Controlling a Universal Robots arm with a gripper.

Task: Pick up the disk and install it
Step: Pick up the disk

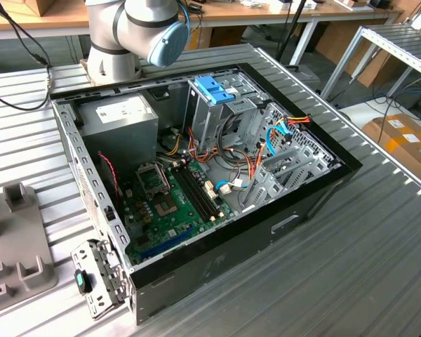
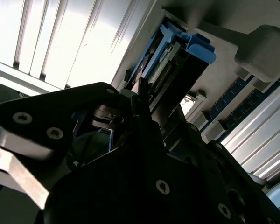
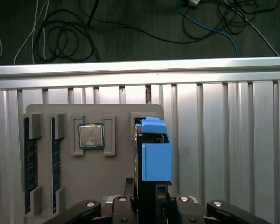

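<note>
Disk (image 3: pixel 156 154) clamped edge-up in gripper (image 3: pixel 151 199), in front of grey tray (image 3: pixel 116 186) holding chip (image 3: pixel 91 136) and memory sticks (image 3: pixel 29 163). Saw computer case (image 1: pixel 217 175) at exterior view's centre.

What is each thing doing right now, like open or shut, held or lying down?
gripper: shut on the disk.
disk: gripped, standing on end at the gray tray, not in the case.
computer case: lying on its side, open.
processor chip: seated in a tray recess.
memory sticks: lying in tray slots.
gray tray: flat on the ribbed table.
blue bracket: sitting atop the metal cage.
</note>
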